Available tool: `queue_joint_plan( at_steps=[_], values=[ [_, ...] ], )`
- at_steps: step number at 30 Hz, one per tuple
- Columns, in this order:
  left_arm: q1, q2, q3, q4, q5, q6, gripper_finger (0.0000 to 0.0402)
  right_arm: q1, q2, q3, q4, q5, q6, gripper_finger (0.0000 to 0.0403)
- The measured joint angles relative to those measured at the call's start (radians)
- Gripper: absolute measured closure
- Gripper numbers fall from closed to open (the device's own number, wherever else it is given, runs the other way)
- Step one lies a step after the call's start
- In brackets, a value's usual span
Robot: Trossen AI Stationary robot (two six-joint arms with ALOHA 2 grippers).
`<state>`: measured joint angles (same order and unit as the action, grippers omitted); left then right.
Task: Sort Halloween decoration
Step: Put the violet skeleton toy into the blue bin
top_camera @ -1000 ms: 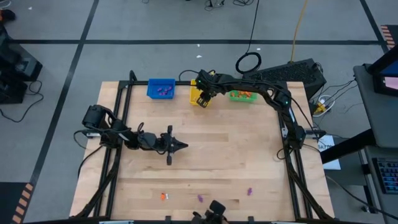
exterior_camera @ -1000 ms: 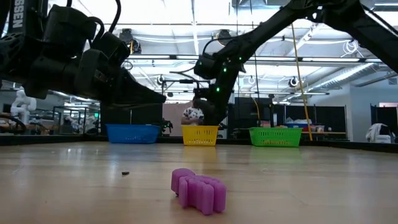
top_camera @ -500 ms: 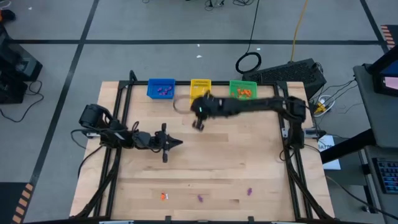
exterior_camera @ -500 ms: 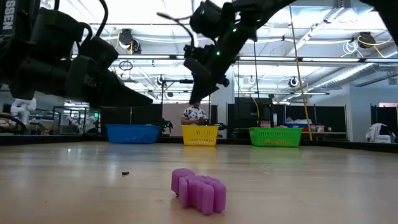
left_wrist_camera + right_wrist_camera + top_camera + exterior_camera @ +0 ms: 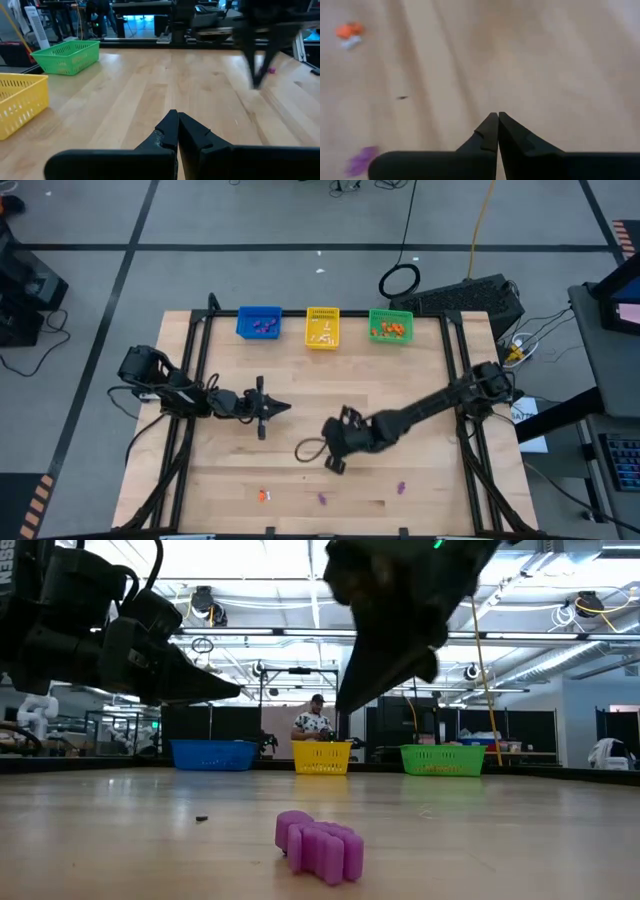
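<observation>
So the right pincer (image 5: 333, 452) is pinched fully together with nothing in it, hanging over the middle of the worktop (image 5: 420, 420), a bit toward the near edge. In its wrist view the two fingers (image 5: 490, 134) meet at the tips over bare wood, with an orange trinket (image 5: 349, 30) and a purple one (image 5: 362, 159) off to the side, both lying loose.

The left pincer (image 5: 284, 408) is also closed tight and empty, parked over the left-middle of the worktop, pointing toward the right arm.

The loose stuff sits near the front edge: an orange piece (image 5: 263, 495), a purple piece (image 5: 322, 499) and another purple one (image 5: 402, 488), all apart from each other and from both pincers. The low view has a purple trinket (image 5: 320, 845) lying right up front.

Along the far edge are the blue basket (image 5: 259, 323) with purple bits in it, the yellow basket (image 5: 322, 327) with some pale bits, and the green basket (image 5: 390, 326) with orange ones.
</observation>
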<state>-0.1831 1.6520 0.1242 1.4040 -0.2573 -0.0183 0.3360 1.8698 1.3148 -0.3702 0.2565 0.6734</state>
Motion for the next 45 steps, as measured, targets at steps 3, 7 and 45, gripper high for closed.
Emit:
queue_joint_plan(
  at_steps=[3,7,45],
  values=[
    [0.000,0.000,0.000,0.000,-0.001,-0.001,0.0391,0.058,-0.001,0.000,0.007,-0.010,0.139,0.0389],
    [0.000,0.000,0.000,0.001,-0.002,-0.002,0.0391,0.119,0.020,0.000,0.077,-0.052,0.303,0.0352],
    [-0.001,0.000,0.001,-0.033,0.005,-0.048,0.0391,0.197,0.537,0.676,-0.397,-0.195,0.495,0.0288]
  ],
)
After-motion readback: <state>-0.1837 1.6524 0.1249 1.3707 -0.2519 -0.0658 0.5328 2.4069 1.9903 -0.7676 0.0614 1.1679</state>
